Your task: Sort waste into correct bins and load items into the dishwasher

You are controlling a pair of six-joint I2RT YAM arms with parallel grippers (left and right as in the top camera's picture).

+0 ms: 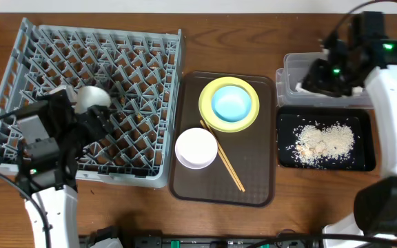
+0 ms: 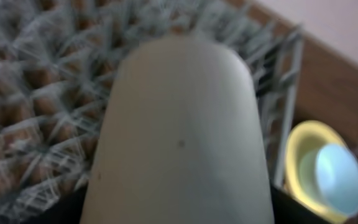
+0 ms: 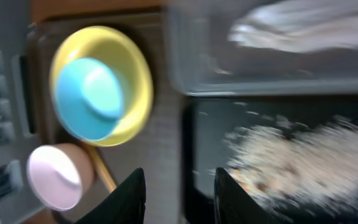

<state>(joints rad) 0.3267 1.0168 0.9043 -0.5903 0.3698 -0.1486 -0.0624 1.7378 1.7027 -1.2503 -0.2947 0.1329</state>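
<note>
Now, left gripper point(image 1: 87, 109): jaws clenched on cup point(image 1: 92, 96), tipped sideways over rack point(image 1: 143, 62), left of frame; likely lining it up with the pegs.
Right gripper point(image 3: 179, 177): jaws released, empty, above tub point(image 1: 288, 65), upper right; napkin point(image 3: 303, 31) inside.
Crumbs point(image 1: 322, 141): in black tray point(image 1: 364, 162).
Plate point(image 1: 205, 103), blue bowl point(image 1: 230, 103), pink bowl point(image 1: 196, 148), chopsticks point(image 1: 222, 158): on brown tray point(image 1: 253, 172), centre, not yet racked.

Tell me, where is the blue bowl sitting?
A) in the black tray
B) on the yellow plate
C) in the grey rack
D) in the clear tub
B: the blue bowl rests in the middle of the yellow plate, which stands on the brown tray.
</note>
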